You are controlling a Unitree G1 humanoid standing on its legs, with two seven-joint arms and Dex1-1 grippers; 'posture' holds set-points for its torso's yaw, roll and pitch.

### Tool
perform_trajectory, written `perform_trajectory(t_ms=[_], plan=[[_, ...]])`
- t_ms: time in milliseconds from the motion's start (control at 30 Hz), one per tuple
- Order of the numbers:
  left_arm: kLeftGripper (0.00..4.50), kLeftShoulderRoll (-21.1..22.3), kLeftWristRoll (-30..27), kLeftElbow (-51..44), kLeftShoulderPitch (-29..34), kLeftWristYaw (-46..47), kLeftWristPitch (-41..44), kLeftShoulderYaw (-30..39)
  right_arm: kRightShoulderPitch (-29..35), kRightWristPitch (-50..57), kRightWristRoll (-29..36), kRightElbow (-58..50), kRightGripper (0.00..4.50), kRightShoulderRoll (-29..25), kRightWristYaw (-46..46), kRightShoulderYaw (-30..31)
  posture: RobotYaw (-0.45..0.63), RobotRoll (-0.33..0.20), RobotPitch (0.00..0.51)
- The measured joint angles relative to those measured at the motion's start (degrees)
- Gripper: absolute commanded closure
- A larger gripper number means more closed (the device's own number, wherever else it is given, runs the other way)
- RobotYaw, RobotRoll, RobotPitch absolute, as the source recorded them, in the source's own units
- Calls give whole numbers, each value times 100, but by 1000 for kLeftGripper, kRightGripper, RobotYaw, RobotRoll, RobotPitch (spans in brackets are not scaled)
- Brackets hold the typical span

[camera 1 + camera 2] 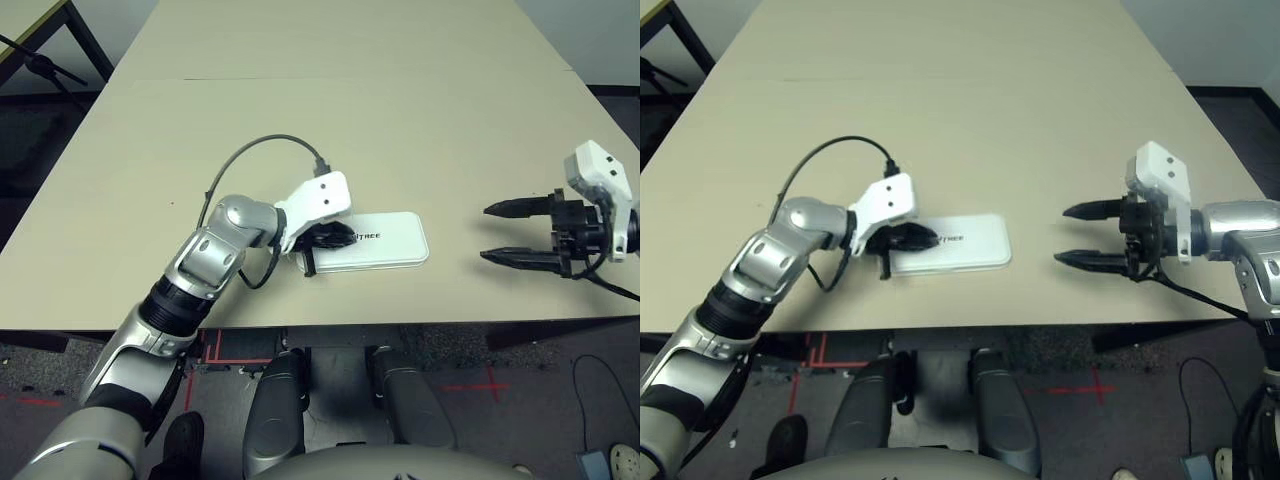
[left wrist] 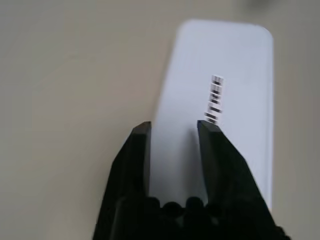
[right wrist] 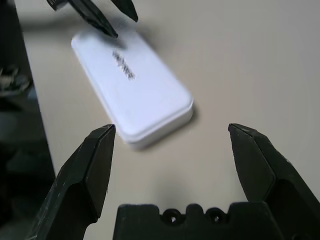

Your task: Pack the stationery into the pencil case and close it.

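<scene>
The left arm (image 1: 200,270) reaches forward from the near left edge of the beige desk (image 1: 350,120), its silver forearm angled toward the middle and its wrist bent inward, so that the left tool (image 1: 325,238) points across the desk toward the robot's right and slightly downward. A black cable (image 1: 255,150) loops up from the wrist and back to the white housing on top of it. The tool sits at the left end of the pencil case (image 1: 385,240). In the left wrist view its two black fingers (image 2: 137,150) stand a little apart over the case's white lid, nothing gripped between them; whether they touch the lid cannot be told.

The pencil case lies flat near the front edge of the desk, close to the middle, with its lid down and its long side running left to right. Small dark lettering (image 1: 952,239) shows on the lid just past the left tool's fingertips.

The right arm (image 1: 1240,240) comes in from the right side, forearm roughly level, with the right tool (image 1: 1070,235) pointing left toward the case. Its fingers are spread wide with nothing between them, one above the other as seen from the head camera. The right tool is well apart from the case's right end, with bare desk between. In the right wrist view the case (image 3: 132,85) lies ahead of the spread fingers, and the left tool's tips (image 3: 107,22) show at its far end.
</scene>
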Motion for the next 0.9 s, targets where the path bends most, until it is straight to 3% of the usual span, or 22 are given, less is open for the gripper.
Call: perform_trajectory(t_ms=[133, 300, 533, 667, 900], plan=[[20, -177, -307, 219, -3, 529, -292, 885, -186, -21, 29, 54, 0, 651, -857, -219, 3, 0, 195], [20, -302, -525, 877, -14, 1216, -686, 1735, -350, -379, -163, 452, 0, 1249, -1829, -376, 10, 0, 194], [20, -294, -531, 2210, -227, 2492, -1908, 2796, -673, -1576, -1148, 1908, 0, 1819, -3614, -445, -3, 0, 191], [20, -244, -534, 2731, -179, 2979, -2541, 3257, -943, -2230, -1500, 2634, 0, 1875, -4554, -651, -6, 0, 189], [20, -209, -547, 3373, 49, 3333, -3374, 3580, -1286, -3019, -1742, 3437, 0, 1871, -5313, -849, -9, 0, 193]])
